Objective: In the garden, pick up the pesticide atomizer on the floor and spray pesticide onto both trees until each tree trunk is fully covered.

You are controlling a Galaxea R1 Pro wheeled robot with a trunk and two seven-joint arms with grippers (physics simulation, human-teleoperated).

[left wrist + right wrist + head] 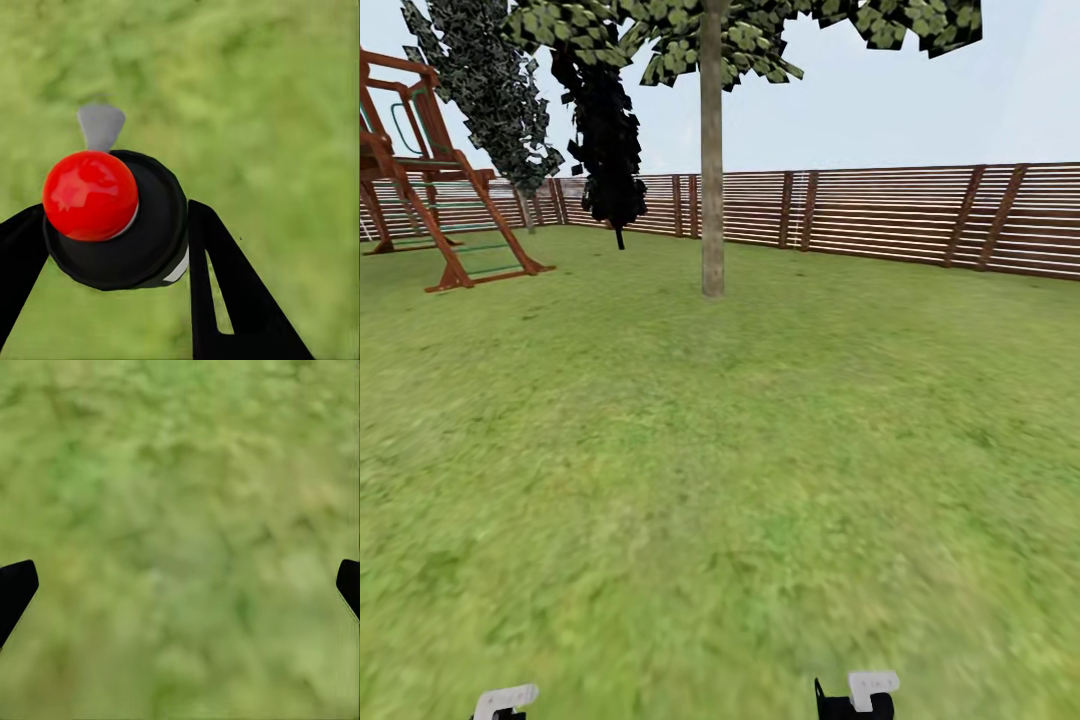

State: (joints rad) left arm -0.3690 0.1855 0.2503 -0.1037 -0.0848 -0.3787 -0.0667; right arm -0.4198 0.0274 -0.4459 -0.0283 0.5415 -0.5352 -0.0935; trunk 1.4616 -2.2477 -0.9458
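While the left gripper [112,247] pinches the pesticide atomizer [112,217] ready to spray, the tree trunk [711,160] stands well ahead; right gripper [180,585] spread, empty.

A tree [711,160] stands in the middle of the grass [720,480]. The fence [880,215] runs behind it. A climbing frame [430,190] stands far to the left, with two more trees [610,140] between.
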